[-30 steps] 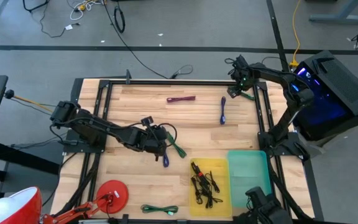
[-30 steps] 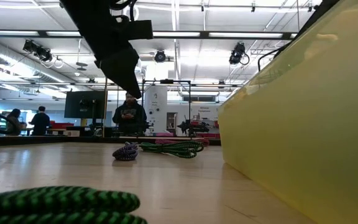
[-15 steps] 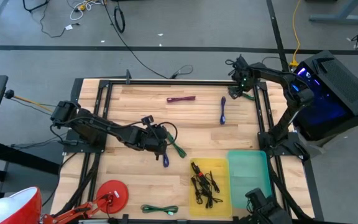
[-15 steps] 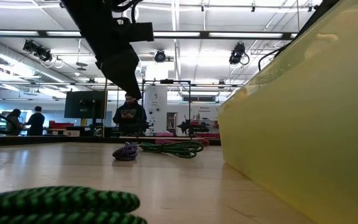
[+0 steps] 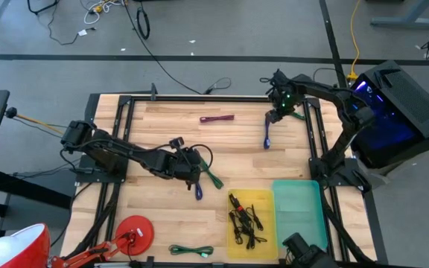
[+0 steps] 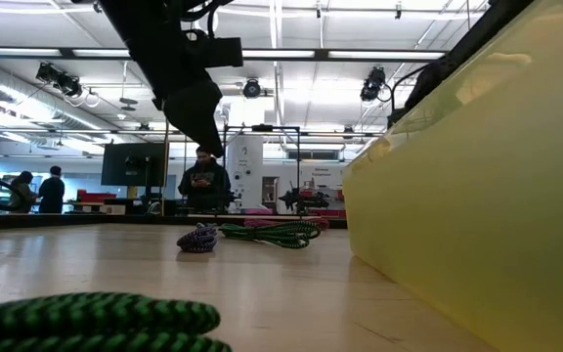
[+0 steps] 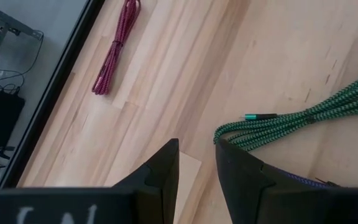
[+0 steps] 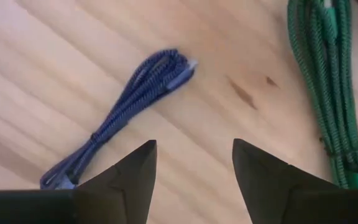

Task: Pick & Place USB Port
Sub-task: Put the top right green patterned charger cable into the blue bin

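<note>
**Right tool over the blue cable, left tool beside the green one**

The right tool hangs at the far right part of the desk, its fingers spread wide with nothing between them. Just below it on the wood lies a coiled blue cable, and a green cable lies at the desk's far edge close by.

The left tool reaches to the middle of the desk. Its fingers stand a little apart with bare wood in the gap; they pinch nothing that I can see. A green cable lies just beside it, and a purple cable lies near its tip. A maroon cable rests well apart, near the far edge.

At the near side stand a yellow bin holding black cables and a teal bin. Another green cable lies at the near edge, next to a red disc. A person stands in the room beyond.
</note>
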